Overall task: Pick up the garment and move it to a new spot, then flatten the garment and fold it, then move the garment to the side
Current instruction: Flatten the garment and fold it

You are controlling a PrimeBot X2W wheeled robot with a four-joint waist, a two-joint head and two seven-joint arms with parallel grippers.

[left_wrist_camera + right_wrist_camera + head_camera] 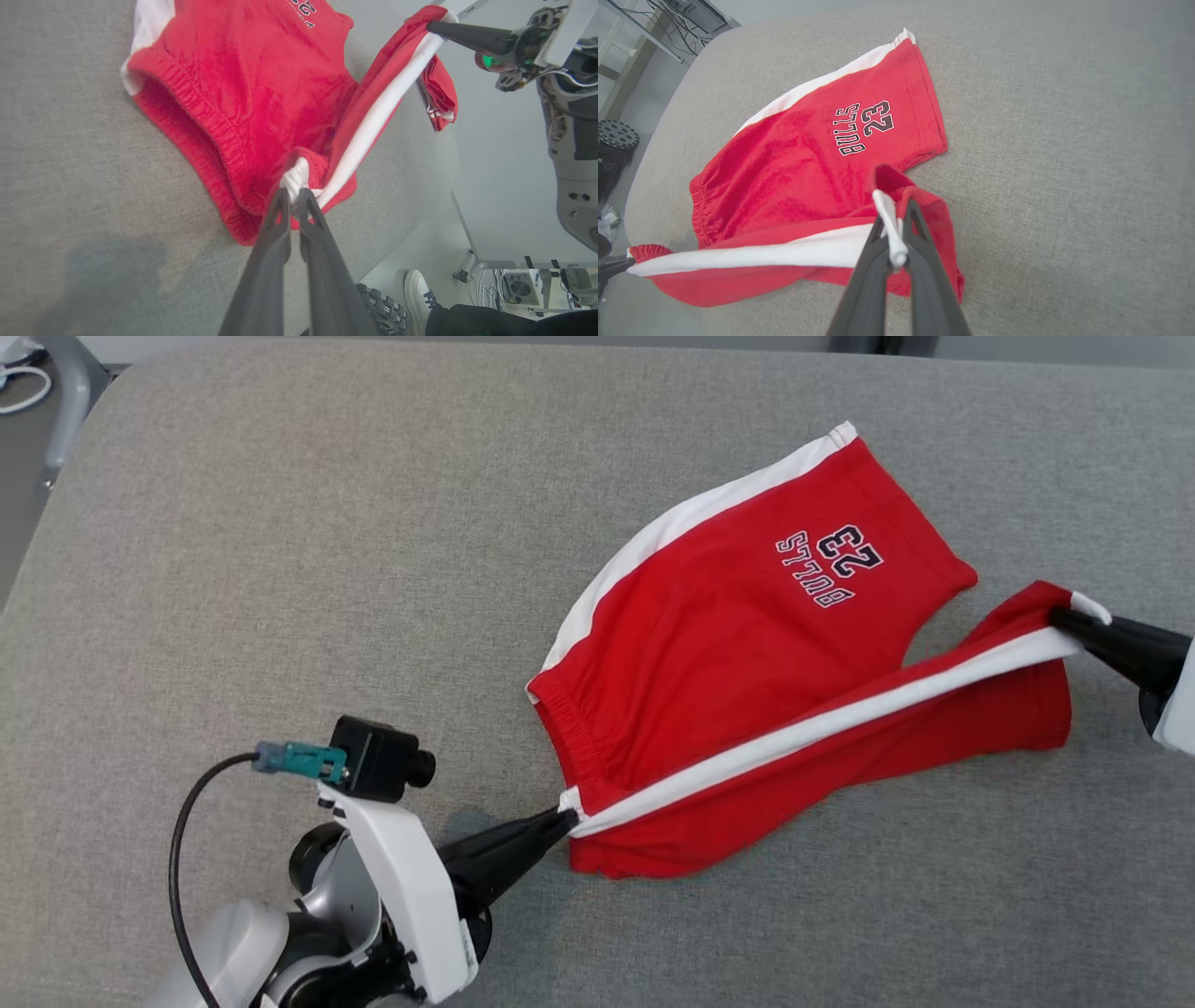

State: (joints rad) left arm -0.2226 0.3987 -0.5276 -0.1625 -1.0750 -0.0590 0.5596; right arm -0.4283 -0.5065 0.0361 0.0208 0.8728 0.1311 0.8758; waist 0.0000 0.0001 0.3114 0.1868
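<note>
- I see the garment (728, 644), red with white side stripes and a gathered elastic band, lying on a grey fabric-covered surface (280, 569). It sits right of centre in the head view.
- Black-and-white lettering (831, 565) on the flat far half reads "BULLS 23". It appears upside down from the head camera.
- My left gripper (565, 817) reaches in from the lower left. Its jaws are pinched tight on the corner where one white stripe meets the elastic band. In the left wrist view, white cloth bunches between the two dark tips (294, 193).
- My right gripper (1060, 616) comes in from the right edge. Its jaws are also closed, on the other end of that same stripe at the leg hem. In the right wrist view, a small roll of white fabric is squeezed between the fingers (878, 242).
- Between the two grippers the stripe runs in a straight, stretched line across the near side of the garment.
- A person's white shoe (418, 289) stands on the floor past the surface's edge, seen in the left wrist view.
</note>
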